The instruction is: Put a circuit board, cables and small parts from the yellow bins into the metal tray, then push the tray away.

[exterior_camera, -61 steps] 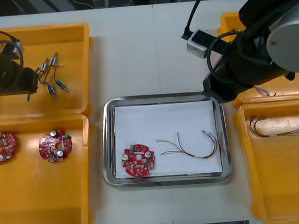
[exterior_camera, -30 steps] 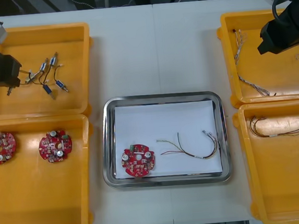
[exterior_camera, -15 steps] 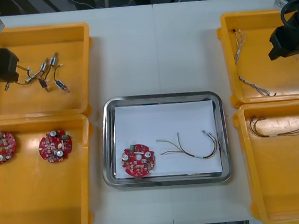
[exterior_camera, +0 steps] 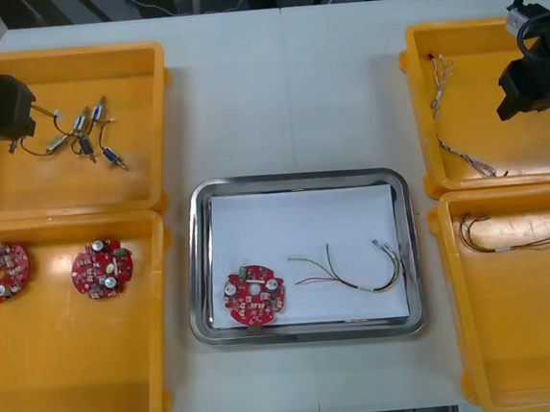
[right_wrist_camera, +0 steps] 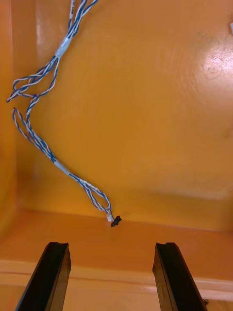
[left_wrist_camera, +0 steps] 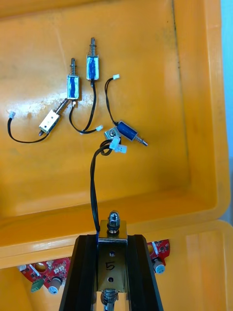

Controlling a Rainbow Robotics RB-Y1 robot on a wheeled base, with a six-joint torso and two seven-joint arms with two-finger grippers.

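My left gripper (left_wrist_camera: 110, 239) is shut on a small metal part (left_wrist_camera: 111, 255), whose black wire trails to a white plug beside a blue part. It hangs over the far left yellow bin (exterior_camera: 137, 64), at that bin's left end (exterior_camera: 7, 133). Several small metal parts (exterior_camera: 91, 135) lie loose there (left_wrist_camera: 80, 80). My right gripper (right_wrist_camera: 109, 252) is open over the far right yellow bin (exterior_camera: 420, 106), at its right side (exterior_camera: 532, 87). A twisted blue and white cable (right_wrist_camera: 46, 146) lies just beyond its fingers. The metal tray (exterior_camera: 204, 270) holds a red circuit board (exterior_camera: 255, 294) and a red and yellow cable (exterior_camera: 353, 271).
The near left bin (exterior_camera: 164, 370) holds two more red circuit boards (exterior_camera: 101, 269). Thin cables (exterior_camera: 509, 236) lie in the near right bin. Bare table runs beyond the tray, between the two far bins.
The right arm swung from the tray's far right corner out over the far right bin. The left gripper rose over its bin, and the small parts shifted slightly.
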